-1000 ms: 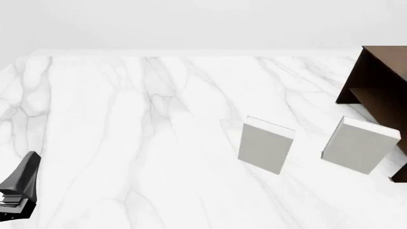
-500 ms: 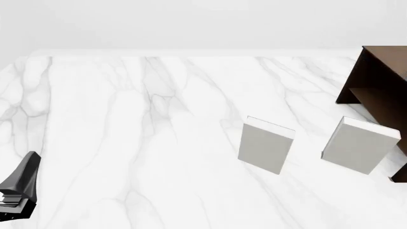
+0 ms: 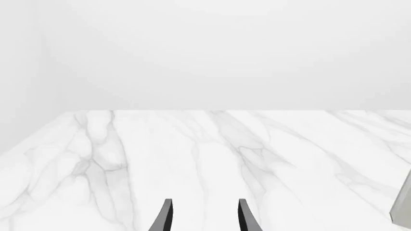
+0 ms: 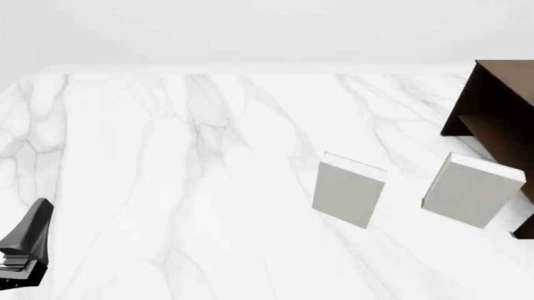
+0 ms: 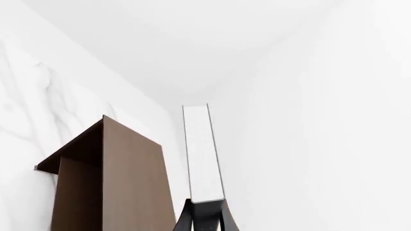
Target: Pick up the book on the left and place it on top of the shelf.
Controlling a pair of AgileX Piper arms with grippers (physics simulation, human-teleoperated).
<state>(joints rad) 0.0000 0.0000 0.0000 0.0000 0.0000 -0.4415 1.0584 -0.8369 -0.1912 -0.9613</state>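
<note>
In the right wrist view my right gripper (image 5: pixel 205 219) is shut on the book (image 5: pixel 203 154). The book shows edge-on: a white page edge between thin grey cover lines, sticking out beyond the fingertips. The dark brown shelf (image 5: pixel 109 178) stands close beside it in that view; I cannot tell whether they touch. The front view shows only part of the shelf (image 4: pixel 501 106) at the right edge, and neither the book nor the right gripper. My left gripper (image 4: pixel 37 215) hangs at the near left, open and empty, its fingers (image 3: pixel 165 216) apart over bare table.
Two light grey-white books stand on the marble table (image 4: pixel 167 175), one right of the middle (image 4: pixel 349 190) and one (image 4: pixel 471 190) just in front of the shelf. The edge of one book (image 3: pixel 402 207) shows in the left wrist view.
</note>
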